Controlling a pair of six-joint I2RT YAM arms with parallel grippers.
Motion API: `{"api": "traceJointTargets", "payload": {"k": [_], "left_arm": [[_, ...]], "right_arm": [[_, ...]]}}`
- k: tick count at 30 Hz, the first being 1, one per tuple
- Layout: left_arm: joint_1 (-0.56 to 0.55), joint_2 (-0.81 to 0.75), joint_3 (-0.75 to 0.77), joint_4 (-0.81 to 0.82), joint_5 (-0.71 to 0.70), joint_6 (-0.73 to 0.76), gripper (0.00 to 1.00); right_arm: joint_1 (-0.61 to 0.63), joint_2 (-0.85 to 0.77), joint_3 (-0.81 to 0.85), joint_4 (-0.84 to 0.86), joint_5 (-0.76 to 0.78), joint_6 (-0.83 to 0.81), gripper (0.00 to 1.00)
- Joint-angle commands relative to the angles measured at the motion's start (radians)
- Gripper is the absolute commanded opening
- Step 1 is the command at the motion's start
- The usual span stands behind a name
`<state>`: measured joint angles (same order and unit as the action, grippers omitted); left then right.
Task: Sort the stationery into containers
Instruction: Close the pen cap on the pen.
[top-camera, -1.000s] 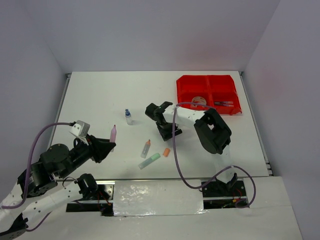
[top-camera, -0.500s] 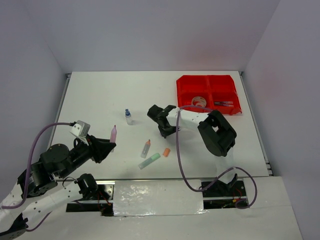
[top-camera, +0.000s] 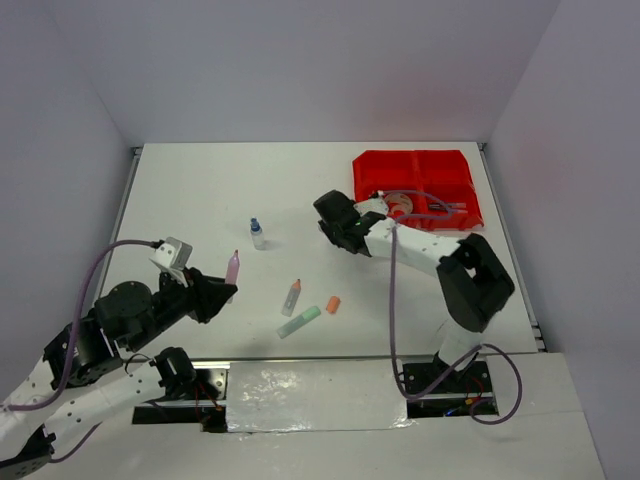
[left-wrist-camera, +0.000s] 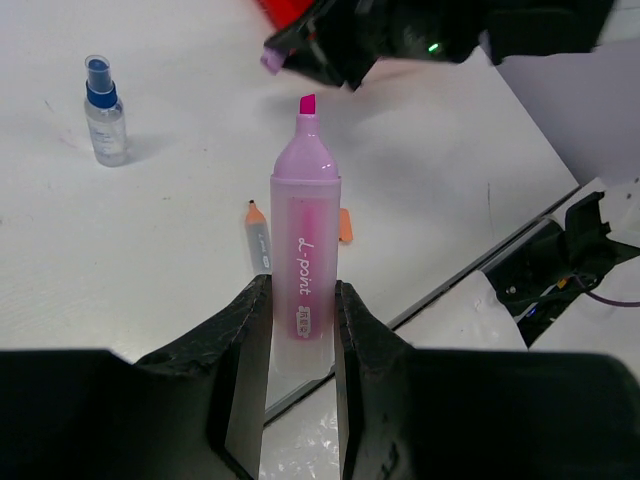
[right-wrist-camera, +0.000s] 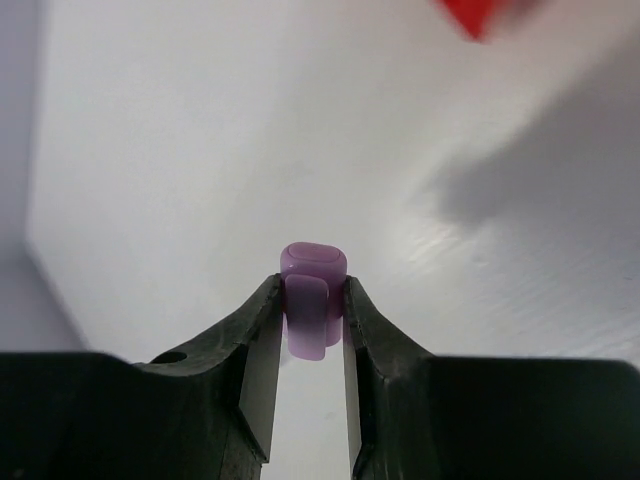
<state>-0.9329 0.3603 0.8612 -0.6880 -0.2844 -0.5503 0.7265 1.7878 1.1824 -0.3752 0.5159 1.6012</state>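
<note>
Two loads in the air. The left tool (left-wrist-camera: 300, 292) is clamped on the base of an uncapped pink highlighter (left-wrist-camera: 303, 215), holding it upright above the near-left part of the worktop (top-camera: 190, 190). The right tool (right-wrist-camera: 311, 287) is pinching a small purple cap (right-wrist-camera: 312, 262) over the middle, a little short of the red bins (top-camera: 437, 168) in the far-right corner.

The cap looks the riskier of the two. It sits right at the fingertips with only a sliver gripped, so a jolt or a brush against a bin wall could pop it loose and drop it in the wrong compartment. The highlighter is gripped low with most of its body standing free, so any push on the tip, say a cap pressed on off-centre, could lever it sideways or drive it down between the fingers. The bare wet tip would also mark the white surface if it dipped.

Loose near the middle of the near edge are a green highlighter (top-camera: 299, 321), an orange-tipped pen (top-camera: 291, 297) and an orange piece (top-camera: 333, 304). A blue-capped bottle (top-camera: 257, 234) stands farther in — a low sweep by either arm could scatter them.

The worktop is smooth and white with a faint sheen, so things would slide easily. Plain pale walls (top-camera: 300, 70) close it in on the far, left and right sides.
</note>
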Motion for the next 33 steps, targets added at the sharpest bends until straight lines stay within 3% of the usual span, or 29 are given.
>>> {"api": "traceJointTargets", "payload": {"k": [1,4,6,8,11,17,20,23,28,33], "left_arm": [[0.002,0.035,0.013,0.039,-0.024,-0.002,0.0],[0.002,0.069,0.022,0.036,-0.027,-0.011,0.0],[0.003,0.091,0.033,0.033,-0.025,-0.022,0.0],[0.002,0.123,0.032,0.05,-0.012,-0.045,0.0],[0.002,0.152,-0.042,0.26,0.14,-0.053,0.0],[0.0,0.224,-0.18,0.664,0.501,-0.085,0.0],[-0.001,0.247,-0.217,0.856,0.623,-0.103,0.0],[-0.003,0.259,-0.257,0.984,0.701,-0.109,0.0],[-0.003,0.226,-0.312,1.171,0.787,-0.103,0.0],[-0.004,0.177,-0.355,1.242,0.798,-0.073,0.0]], "right_arm": [[0.007,-0.181,-0.023,0.237,0.017,-0.39,0.0],[0.005,-0.292,-0.125,0.517,-0.172,-0.685,0.0],[0.004,-0.349,-0.202,0.71,-0.379,-0.859,0.0],[0.005,-0.43,-0.24,0.832,-0.515,-0.943,0.0],[0.005,-0.519,-0.289,0.936,-0.832,-1.082,0.0],[0.011,-0.692,-0.308,0.97,-1.054,-1.204,0.0],[0.013,-0.746,-0.331,1.027,-1.1,-1.219,0.0],[0.01,-0.797,-0.282,0.946,-1.083,-1.219,0.0],[0.011,-0.823,-0.297,1.047,-1.189,-1.077,0.0],[0.033,-0.901,-0.398,1.142,-1.044,-0.919,0.0]]}}
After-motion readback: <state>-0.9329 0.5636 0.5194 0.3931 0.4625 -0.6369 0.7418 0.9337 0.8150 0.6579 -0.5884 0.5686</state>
